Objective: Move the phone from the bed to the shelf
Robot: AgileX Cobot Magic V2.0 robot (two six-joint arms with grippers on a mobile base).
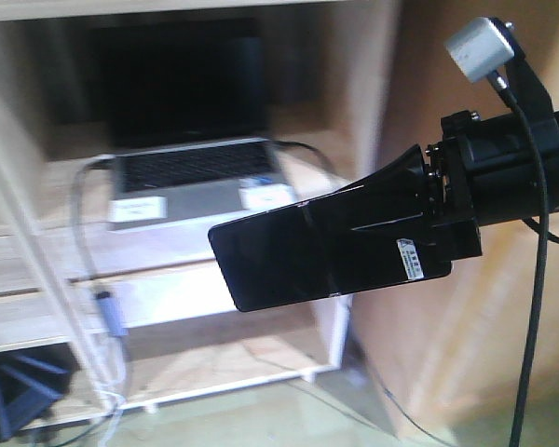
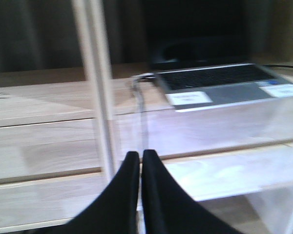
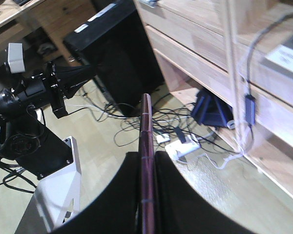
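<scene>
I count one phone (image 1: 279, 261), and it is in my right tool (image 3: 147, 158), whose two black fingers are clamped on its flat faces. The right wrist view shows it edge-on between them, with its pinkish rim upward. In the front view the phone hangs in the air before the shelf (image 1: 37, 270), touching none of its boards. It lies nearly level with its free end toward the shelf's left upright, and the one white sticker (image 1: 410, 259) sits near the gripped end. I cannot tell how far it is from the front edge.

My left tool (image 2: 139, 158) is closed, its two fingers meeting tip to tip in front of the shelf's front edge.

One open laptop (image 1: 196, 172) sits on the upper board, right at the front edge, with two white labels on its palm rest. One grey cable (image 1: 107, 307) drops over that edge.
</scene>
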